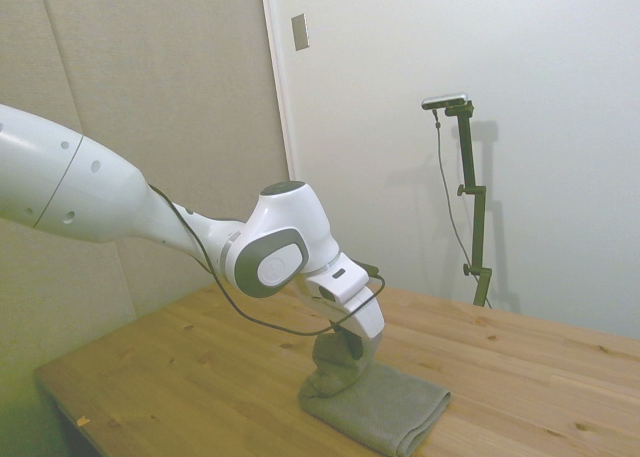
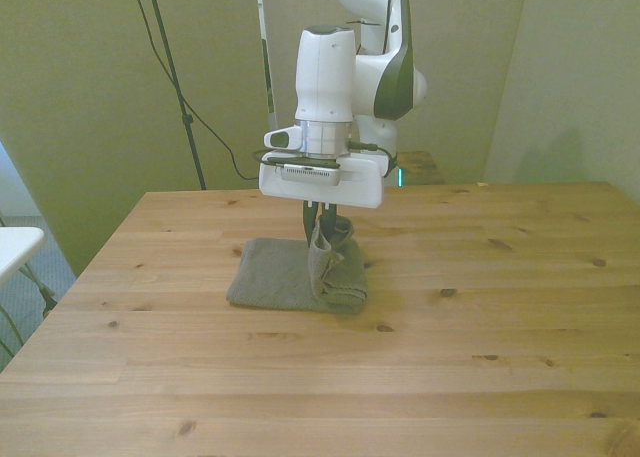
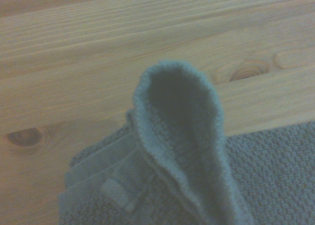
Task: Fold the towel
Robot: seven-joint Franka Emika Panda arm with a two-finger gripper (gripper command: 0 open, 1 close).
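Soft, even indoor light with a yellow-green cast at left of side and front views. Faint shadow on the wall (image 1: 500, 177), right of centre. Wrist view blurred, dim, bluish on the towel (image 3: 187, 136).

bare table (image 2: 480, 327) all around the towel (image 2: 280, 282) — only its raised fold obstructs.

The white arm reaches low from the side view's left, its wrist bent downward. The hand (image 2: 322, 220) points down at a slight tilt, its dark fingers (image 2: 312, 217) pinched together on a raised fold.
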